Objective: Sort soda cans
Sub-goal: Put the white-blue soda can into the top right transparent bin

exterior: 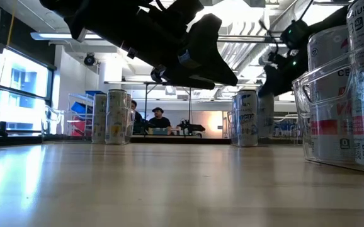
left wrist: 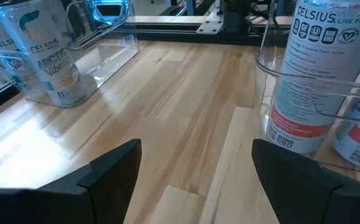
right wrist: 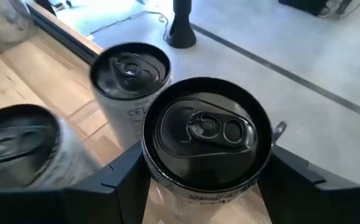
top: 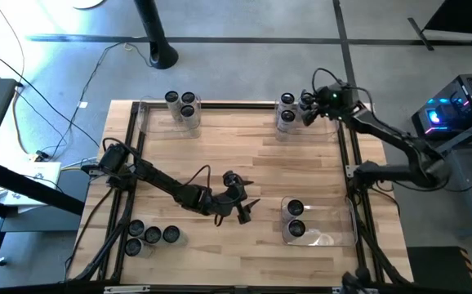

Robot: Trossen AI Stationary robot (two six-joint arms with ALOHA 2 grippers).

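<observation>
Twelve grey-sided soda cans [top: 180, 107] with dark tops stand in four corner groups of three, four, three and two, the far-right gripper [right wrist: 200, 168] pinching one can [right wrist: 206, 134] there, while the left gripper [top: 241, 209] hangs spread and empty mid-table.

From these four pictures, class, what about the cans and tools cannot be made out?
- Right tool: its fingers flank a can; actual contact is hidden below the can's rim.
- Blurred can, right wrist view: label unreadable.
- Front-left cans, high view: too small to read.
- Left tool: finger bases cut off by the picture's edge.
</observation>
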